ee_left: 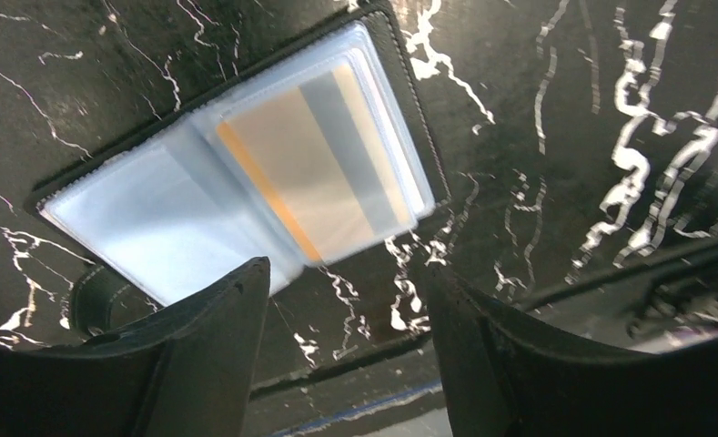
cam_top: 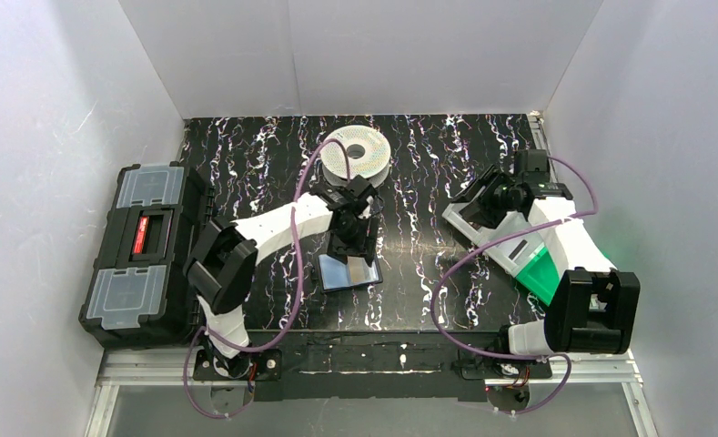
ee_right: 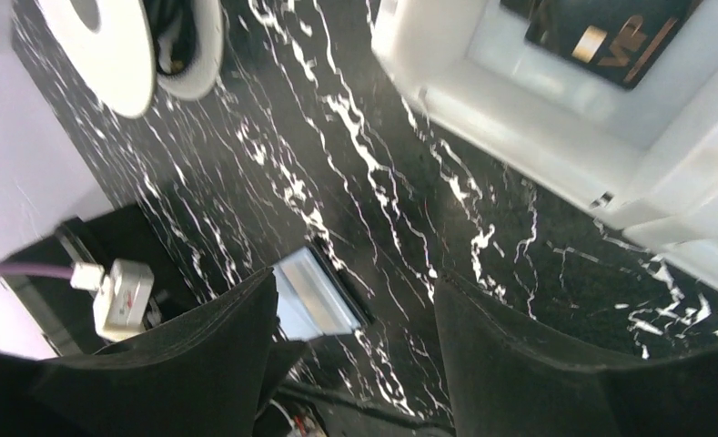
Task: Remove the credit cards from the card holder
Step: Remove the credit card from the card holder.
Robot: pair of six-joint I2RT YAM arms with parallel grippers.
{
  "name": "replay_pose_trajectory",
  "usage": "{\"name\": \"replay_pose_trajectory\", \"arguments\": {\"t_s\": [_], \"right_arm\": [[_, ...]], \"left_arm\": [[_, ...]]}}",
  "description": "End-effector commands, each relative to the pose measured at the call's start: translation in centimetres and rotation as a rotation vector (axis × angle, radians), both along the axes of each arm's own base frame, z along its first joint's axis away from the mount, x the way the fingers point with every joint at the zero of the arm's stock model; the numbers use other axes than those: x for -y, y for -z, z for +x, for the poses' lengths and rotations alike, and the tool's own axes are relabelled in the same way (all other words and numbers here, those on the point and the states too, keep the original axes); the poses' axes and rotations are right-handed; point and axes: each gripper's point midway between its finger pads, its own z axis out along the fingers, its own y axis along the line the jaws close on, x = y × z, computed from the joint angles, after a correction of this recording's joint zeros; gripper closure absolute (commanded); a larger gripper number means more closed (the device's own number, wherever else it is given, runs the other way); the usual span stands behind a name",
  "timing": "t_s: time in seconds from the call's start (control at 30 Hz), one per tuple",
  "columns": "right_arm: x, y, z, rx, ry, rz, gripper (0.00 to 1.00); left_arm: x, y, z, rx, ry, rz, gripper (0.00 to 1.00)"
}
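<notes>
The card holder [cam_top: 348, 271] lies open on the black marbled table, its bluish-grey clear sleeves facing up. In the left wrist view the card holder [ee_left: 155, 214] shows an orange-tan card [ee_left: 282, 173] in the right-hand sleeve. A pale yellowish card edge [ee_left: 373, 137] sits beside it. The side tab [ee_left: 96, 296] points to the near left. My left gripper [cam_top: 353, 244] [ee_left: 346, 282] is open and empty, hovering just over the holder's edge. My right gripper [cam_top: 484, 202] [ee_right: 355, 291] is open and empty above a white tray, far from the holder [ee_right: 314, 296].
The white tray [cam_top: 464, 226] [ee_right: 519, 118] holds a black card with gold lettering [ee_right: 601, 36]. A green box [cam_top: 541, 269] sits under the right arm. A white filament spool [cam_top: 357, 153] stands at the back. A big black toolbox [cam_top: 141, 255] stands at the left edge.
</notes>
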Motion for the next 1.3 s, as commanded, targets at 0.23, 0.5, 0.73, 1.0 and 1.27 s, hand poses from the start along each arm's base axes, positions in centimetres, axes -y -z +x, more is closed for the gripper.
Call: {"name": "replay_pose_trajectory", "arguments": {"t_s": [0.23,0.5,0.73,1.0,1.27], "right_arm": [[-3.0,0.9,-2.2,-0.011,-0.121,0.028,0.29],[-3.7,1.3,-2.4,-0.017,-0.142,0.033,0.29],[-5.0,2.1,-2.8,-0.036,-0.174,0.031,0.29],[-6.8,2.8,-3.5,-0.060,-0.220,0.021,0.29],[-10.5,3.2,-5.0,-0.065,-0.339,0.038,0.33]], "left_arm": [[-0.7,2.4,1.3,0.109,0.051,0.262,0.40],[-0.6,4.1,1.0,0.090,0.085,0.288,0.40],[-1.7,5.6,0.4,0.074,0.113,0.329,0.44],[-3.2,7.2,-0.6,0.020,0.111,0.340,0.83],[-3.3,7.4,-0.9,-0.064,0.066,0.179,1.00]]}}
